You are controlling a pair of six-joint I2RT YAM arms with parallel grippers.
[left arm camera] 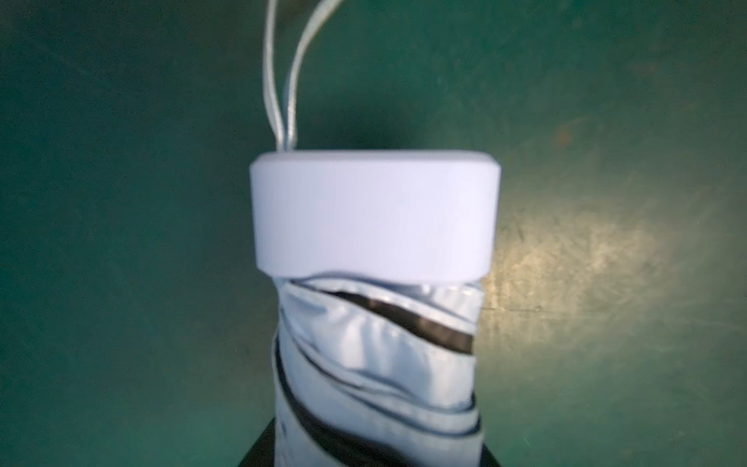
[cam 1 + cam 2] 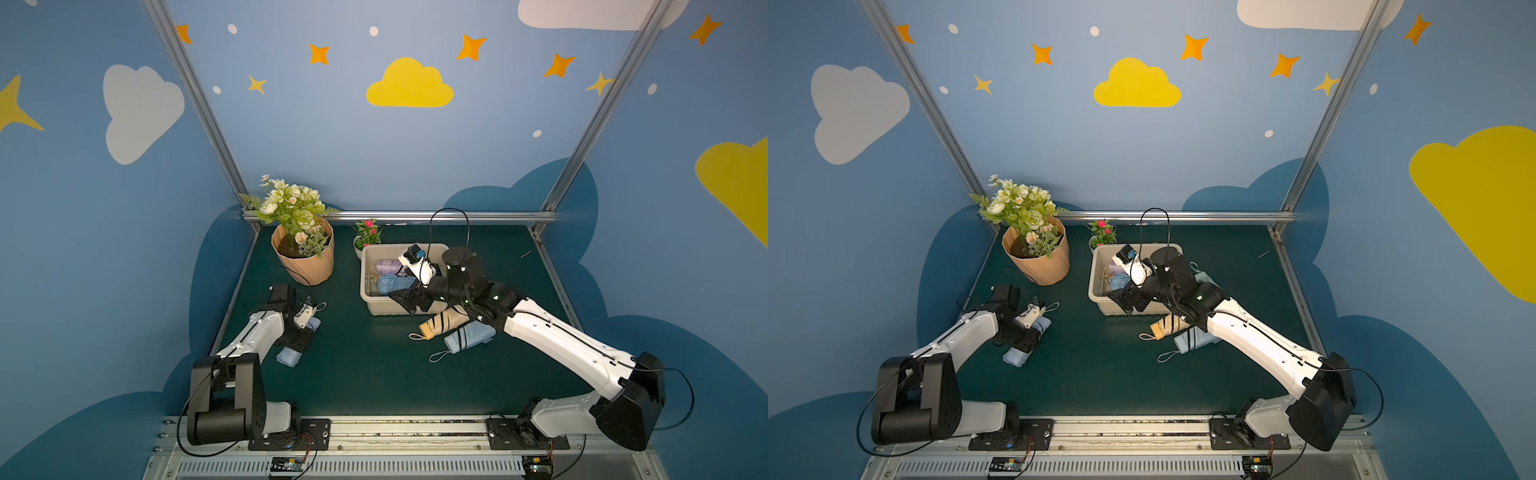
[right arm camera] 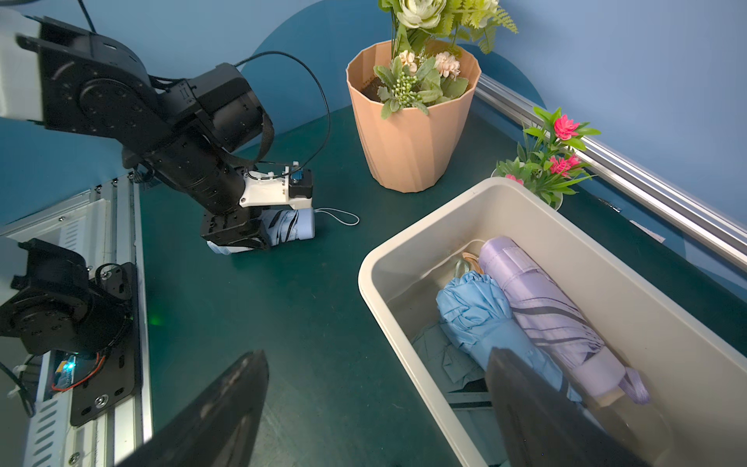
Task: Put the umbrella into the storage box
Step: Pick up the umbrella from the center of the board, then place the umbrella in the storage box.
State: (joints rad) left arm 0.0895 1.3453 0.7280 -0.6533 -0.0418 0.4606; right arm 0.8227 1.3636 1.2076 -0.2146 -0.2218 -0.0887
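In both top views, the left gripper [image 2: 301, 337] [image 2: 1025, 343] sits low over a pale blue umbrella [image 2: 288, 357] [image 2: 1015, 358] lying on the green mat [image 2: 365, 374], well apart from the storage box [image 2: 365, 286]. The right gripper [image 2: 409, 300] hangs at the box's near rim, with two more folded umbrellas [image 2: 442, 322] on the mat just on the near side of its wrist.

Left wrist view: the umbrella's handle cap [image 1: 374, 214] and strap [image 1: 283, 81] reach out past the fingertips, and the fabric runs back between the jaws. Whether they press on it cannot be told.

Right wrist view: the right gripper [image 3: 378, 356] is spread wide and empty, one finger outside the box wall [image 3: 428, 220], the other above its inside. A lilac umbrella [image 3: 545, 307] and a blue umbrella [image 3: 481, 319] lie just beyond it.

The likely risks are that slick folded fabric slides out of a loose pinch on the lift, that the trailing strap catches the rim, or that the left arm's path meets the right gripper parked at the box.
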